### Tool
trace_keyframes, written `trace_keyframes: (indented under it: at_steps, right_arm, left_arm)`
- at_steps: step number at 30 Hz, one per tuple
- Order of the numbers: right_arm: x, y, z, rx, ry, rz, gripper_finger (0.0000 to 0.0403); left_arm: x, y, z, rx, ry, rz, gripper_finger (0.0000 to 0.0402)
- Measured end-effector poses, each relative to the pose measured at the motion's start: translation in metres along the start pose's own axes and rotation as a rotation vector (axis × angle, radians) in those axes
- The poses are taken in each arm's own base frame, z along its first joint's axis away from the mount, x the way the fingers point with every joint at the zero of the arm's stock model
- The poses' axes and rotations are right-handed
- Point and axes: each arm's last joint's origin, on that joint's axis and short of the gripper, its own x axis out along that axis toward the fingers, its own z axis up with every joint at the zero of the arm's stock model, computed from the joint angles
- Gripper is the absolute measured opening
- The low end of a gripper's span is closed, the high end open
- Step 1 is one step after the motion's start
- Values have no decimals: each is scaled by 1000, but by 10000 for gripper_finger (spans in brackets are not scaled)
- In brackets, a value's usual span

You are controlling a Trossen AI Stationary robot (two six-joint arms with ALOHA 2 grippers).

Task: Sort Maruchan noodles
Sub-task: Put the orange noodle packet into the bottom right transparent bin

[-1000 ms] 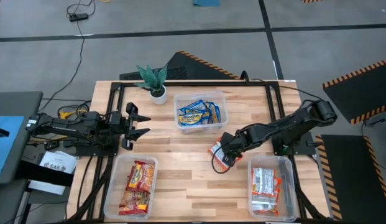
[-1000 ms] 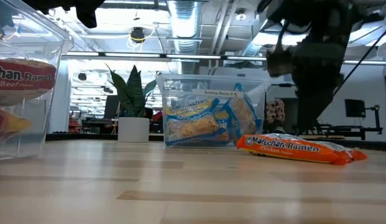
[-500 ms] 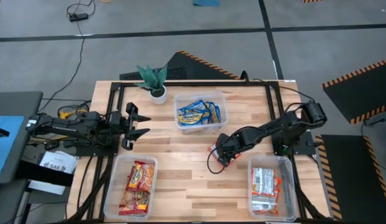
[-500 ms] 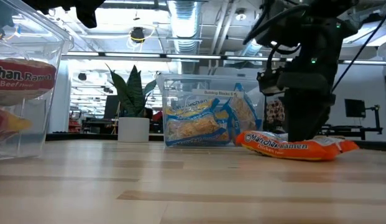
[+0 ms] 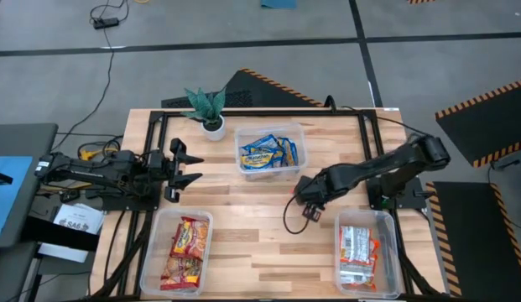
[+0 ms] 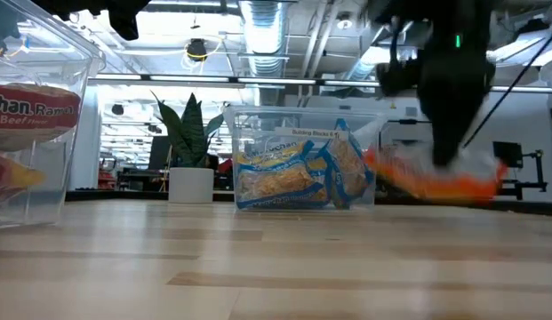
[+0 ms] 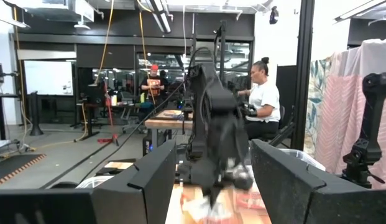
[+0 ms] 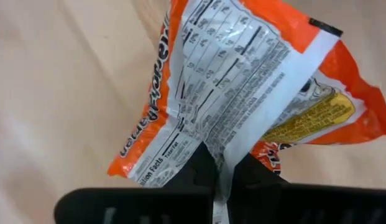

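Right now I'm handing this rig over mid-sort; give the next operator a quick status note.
Right gripper: shut on the orange packet, lifted off the table near its middle.
Left gripper: open, idle at the left edge.
Sorted: blue packets in the far tub, red packets in the near left tub, orange-white packets in the near right tub.
Left: probably drop the held packet into the near right tub.
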Motion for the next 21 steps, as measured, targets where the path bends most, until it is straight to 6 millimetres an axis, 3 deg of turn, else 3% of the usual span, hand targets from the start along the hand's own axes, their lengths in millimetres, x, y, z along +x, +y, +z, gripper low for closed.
trace_keyframes:
  at_steps: [7,13,17,21]
  right_arm:
    - [-98,0,-9,-223,-195,211,21]
    - [-186,-10,-38,-197,-350,496,21]
    - [-214,-15,-72,-63,-247,621,21]
    - [-216,-15,-106,125,-38,593,21]
  left_arm:
    - [0,0,-1,16,6,0,194]
    - [0,0,-1,12,6,0,194]
    - [0,0,-1,12,6,0,194]
    - [0,0,-1,12,6,0,194]
